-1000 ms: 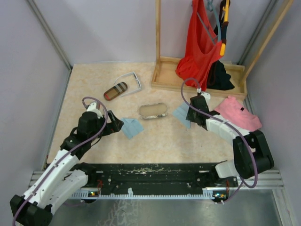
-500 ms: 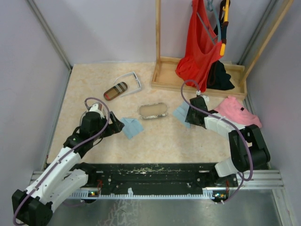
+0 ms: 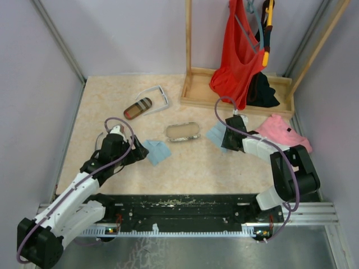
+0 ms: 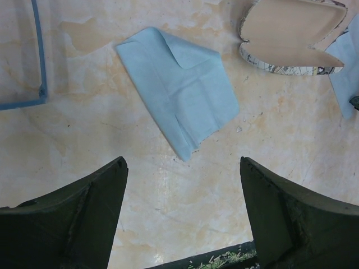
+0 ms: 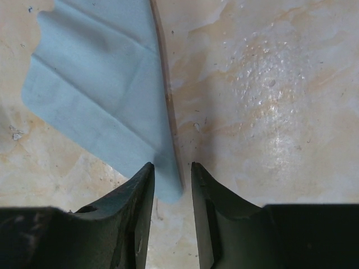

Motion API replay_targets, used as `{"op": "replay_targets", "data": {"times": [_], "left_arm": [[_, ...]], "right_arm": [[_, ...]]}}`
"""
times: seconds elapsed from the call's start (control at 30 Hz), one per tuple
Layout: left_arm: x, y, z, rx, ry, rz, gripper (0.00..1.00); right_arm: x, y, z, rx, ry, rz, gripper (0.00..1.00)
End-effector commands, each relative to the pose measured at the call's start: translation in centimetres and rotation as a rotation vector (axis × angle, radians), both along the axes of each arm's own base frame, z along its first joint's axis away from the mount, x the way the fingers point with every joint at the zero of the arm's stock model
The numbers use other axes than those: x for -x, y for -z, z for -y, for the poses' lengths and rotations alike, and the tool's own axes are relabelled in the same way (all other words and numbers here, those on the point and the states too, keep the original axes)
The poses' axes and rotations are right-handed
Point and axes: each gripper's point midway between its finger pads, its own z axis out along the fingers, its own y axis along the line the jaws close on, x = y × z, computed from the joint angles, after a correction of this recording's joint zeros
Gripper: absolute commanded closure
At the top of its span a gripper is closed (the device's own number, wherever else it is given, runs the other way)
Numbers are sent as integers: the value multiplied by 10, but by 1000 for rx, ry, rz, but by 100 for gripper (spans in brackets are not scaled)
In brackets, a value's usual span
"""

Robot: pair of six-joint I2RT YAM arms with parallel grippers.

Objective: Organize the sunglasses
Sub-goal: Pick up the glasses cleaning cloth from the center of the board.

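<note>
The pale-framed sunglasses (image 3: 155, 95) lie at the back left of the table beside the brown-striped case (image 3: 138, 108). A thin blue frame line (image 4: 39, 61) at the left of the left wrist view is part of another thing, by my left gripper. A thin brownish shadow runs along the edge of a light blue cloth (image 5: 95, 84). My right gripper (image 5: 171, 164) (image 3: 227, 138) stands low with a narrow gap, straddling the cloth's corner. My left gripper (image 4: 182, 159) (image 3: 140, 150) is wide open and empty, just short of the other blue cloth (image 4: 179, 84) (image 3: 159, 151).
The open grey-patterned case (image 3: 183, 131) (image 4: 291, 33) lies mid-table between the two cloths. A wooden stand (image 3: 196, 89) with a red garment (image 3: 238, 56) stands at the back right. A pink cloth (image 3: 283, 134) lies by the right arm. Purple walls close both sides.
My right gripper has moved down onto the corner of the right blue cloth. My left arm has edged down near the left cloth.
</note>
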Motion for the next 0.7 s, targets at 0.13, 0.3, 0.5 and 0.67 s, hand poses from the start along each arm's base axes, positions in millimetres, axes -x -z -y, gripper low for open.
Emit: {"op": "replay_targets", "data": {"times": [0.13,0.3,0.5,0.67], "left_arm": [[-3,5,2,10,-1,-1,14],[-2,5,2,14,4,5,14],[0,4,4,18,22,14,14],[4,2,4,24,35,22,13]], "right_arm": [[-8,1,2,6,25,0,74],[-7,1,3,9,27,1,87],[-9,-11,4,8,14,49,100],[-11,-31,4,2,-9,117,100]]}}
